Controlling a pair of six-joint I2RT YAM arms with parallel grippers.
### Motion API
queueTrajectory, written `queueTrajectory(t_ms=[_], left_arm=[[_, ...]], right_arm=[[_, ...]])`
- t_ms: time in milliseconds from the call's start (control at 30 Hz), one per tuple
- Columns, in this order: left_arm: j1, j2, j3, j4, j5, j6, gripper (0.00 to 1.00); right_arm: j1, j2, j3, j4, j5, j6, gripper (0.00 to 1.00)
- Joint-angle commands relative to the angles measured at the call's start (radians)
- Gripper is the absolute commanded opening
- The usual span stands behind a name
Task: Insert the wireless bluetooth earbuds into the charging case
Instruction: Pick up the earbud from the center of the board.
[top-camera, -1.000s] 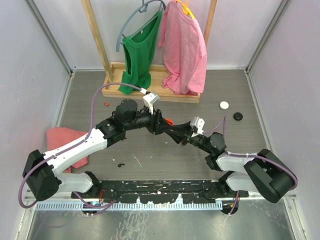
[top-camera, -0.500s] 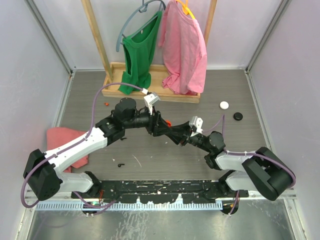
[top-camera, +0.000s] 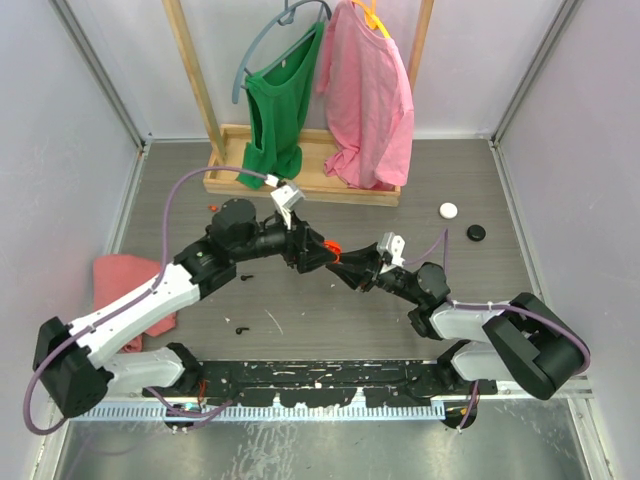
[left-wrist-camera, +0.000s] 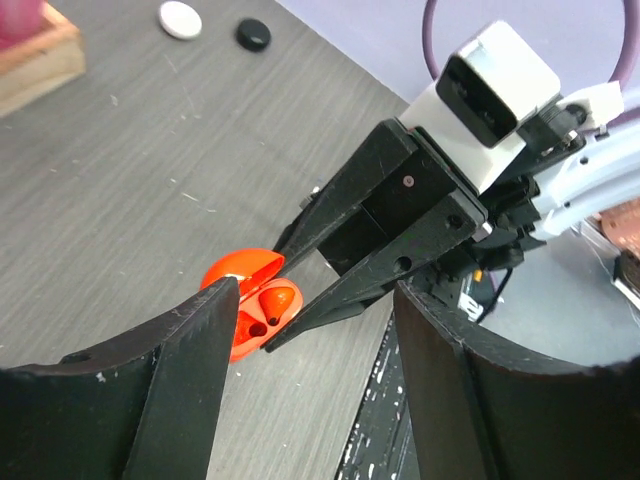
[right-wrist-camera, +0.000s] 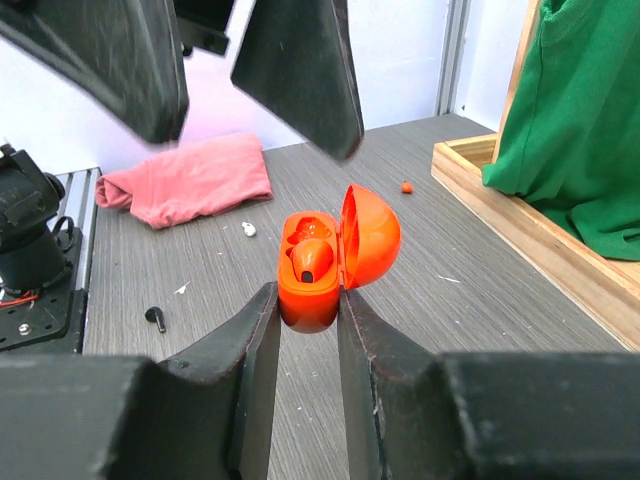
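One orange earbud (right-wrist-camera: 312, 258) sits in the open charging case (right-wrist-camera: 300, 285), which your right gripper (right-wrist-camera: 306, 300) pinches by its base above the table (right-wrist-camera: 480, 300). Bump the lid (right-wrist-camera: 370, 235) with the left gripper (left-wrist-camera: 318, 292), hovering just over it with jaws parted and empty, and the case could twist loose. Both grippers reach inward, meeting mid-table; a black earbud (right-wrist-camera: 155, 318) lies on the table.

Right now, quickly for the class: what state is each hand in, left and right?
Left hand: open, holding nothing.
Right hand: closed on the orange case, whose lid is open.
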Motion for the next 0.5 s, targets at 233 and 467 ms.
queueTrajectory(t_ms=[233,467], left_arm=[[0.021,-0.171,-0.018,-0.179,-0.451,0.008,0.71],[0.135,-0.093,-0.008,-0.315,-0.694,-0.003,0.73]], right_arm=[[0.007,0.017,-0.009,0.090,0.085,-0.052,0.01],[0.007,0.042,-0.018,0.092,0.123,-0.063,0.01]])
